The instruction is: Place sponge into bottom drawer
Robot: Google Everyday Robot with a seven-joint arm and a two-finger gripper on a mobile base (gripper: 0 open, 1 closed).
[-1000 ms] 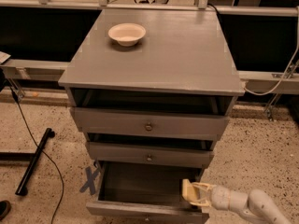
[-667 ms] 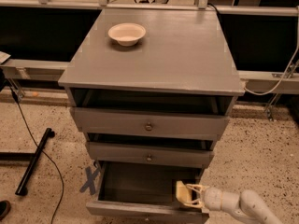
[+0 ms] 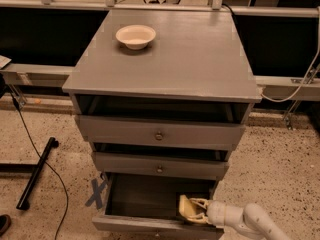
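We see the robot's white gripper (image 3: 195, 210) low at right, its fingers clamped on the pale yellow sponge (image 3: 185, 207), held inside the open bottom drawer (image 3: 145, 196) near its right front corner. Above, a cream bowl (image 3: 135, 36) sits on the grey cabinet (image 3: 200, 59).

Robot lab or test bay, not a home. Cues: speckled hard floor (image 3: 282, 154), blue tape X (image 3: 96, 193) stuck on it by the cabinet's left front, loose black cable (image 3: 36, 149) trailing over the floor, black pole (image 3: 37, 174) lying at left, metal rail (image 3: 30, 74) and dark panels (image 3: 40, 34) behind, white cable (image 3: 306, 79) hanging at right. Grey cabinet (image 3: 165, 59) stands in front of the rail and panels. White robot arm (image 3: 250, 221) at lower right, its end effector (image 3: 194, 210) gripping the sponge (image 3: 185, 206) at the bottom drawer's (image 3: 145, 223) front right corner.
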